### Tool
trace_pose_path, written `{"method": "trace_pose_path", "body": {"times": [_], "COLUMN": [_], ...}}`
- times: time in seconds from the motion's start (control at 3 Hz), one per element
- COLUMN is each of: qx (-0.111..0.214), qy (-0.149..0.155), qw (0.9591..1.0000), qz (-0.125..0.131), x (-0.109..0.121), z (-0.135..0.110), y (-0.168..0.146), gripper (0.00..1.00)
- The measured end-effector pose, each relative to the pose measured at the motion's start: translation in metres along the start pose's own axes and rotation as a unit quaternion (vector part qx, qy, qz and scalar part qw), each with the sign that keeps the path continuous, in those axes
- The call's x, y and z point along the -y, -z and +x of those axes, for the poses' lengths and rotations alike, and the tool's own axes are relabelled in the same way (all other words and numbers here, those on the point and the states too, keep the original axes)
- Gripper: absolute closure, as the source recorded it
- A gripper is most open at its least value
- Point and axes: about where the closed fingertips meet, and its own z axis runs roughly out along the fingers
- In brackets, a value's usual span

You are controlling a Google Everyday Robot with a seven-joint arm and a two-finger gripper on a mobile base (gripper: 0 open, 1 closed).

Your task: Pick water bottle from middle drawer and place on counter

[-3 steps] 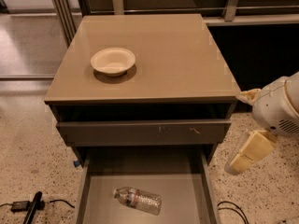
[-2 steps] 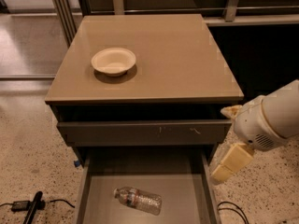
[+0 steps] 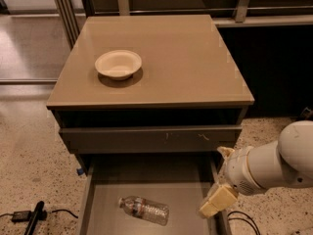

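- Approach, we are judging: the gripper (image 3: 215,182) is hovering by the right wall of the middle drawer (image 3: 146,180), fingers spread, empty.
- The water bottle (image 3: 144,210) is lying on the drawer floor, leftward, apart.
- Next we are needing a leftward descent onto it.

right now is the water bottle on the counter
No, the water bottle lies in the open middle drawer, with the gripper at the drawer's right wall.

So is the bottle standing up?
No, the water bottle lies sideways on the middle drawer floor. The claw hovers over its right wall.
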Motion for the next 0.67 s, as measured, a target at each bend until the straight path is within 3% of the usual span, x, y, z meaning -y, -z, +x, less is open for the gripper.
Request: {"method": "trace_pose_path", "body": {"times": [0.33, 0.67], "qx": [0.014, 0.023], "qy": [-0.003, -0.002], "qw": [0.9995, 0.9982], "qz": [0.028, 0.055], "x": [0.005, 0.016], "z": [0.008, 0.004], "y": [-0.031, -0.034], "gripper": [0.00, 0.00]}}
